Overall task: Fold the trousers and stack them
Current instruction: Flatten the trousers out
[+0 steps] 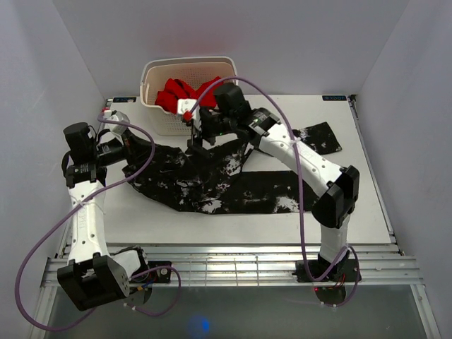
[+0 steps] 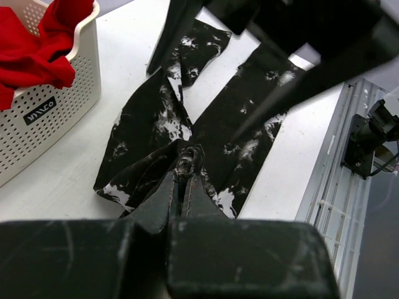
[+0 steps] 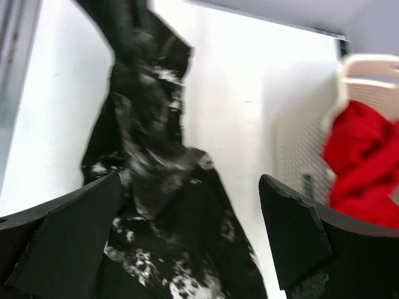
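Note:
The trousers (image 1: 233, 185), black with white speckles, lie spread across the middle of the white table (image 1: 353, 162), one leg reaching to the back right. At their left end my left gripper (image 1: 135, 157) is shut, and its wrist view shows the fingertips (image 2: 186, 163) pinching a bunched fold of the trousers (image 2: 149, 118). My right gripper (image 1: 196, 143) hovers over the trousers' back edge near the basket. It is open, wide apart (image 3: 190, 180), with the trousers (image 3: 149, 124) below and nothing between the fingers.
A white perforated basket (image 1: 152, 70) stands at the back of the table and holds a bright red garment (image 1: 173, 92); it shows in both wrist views (image 2: 56, 118) (image 3: 368, 81). A metal rail (image 1: 233, 265) runs along the near edge.

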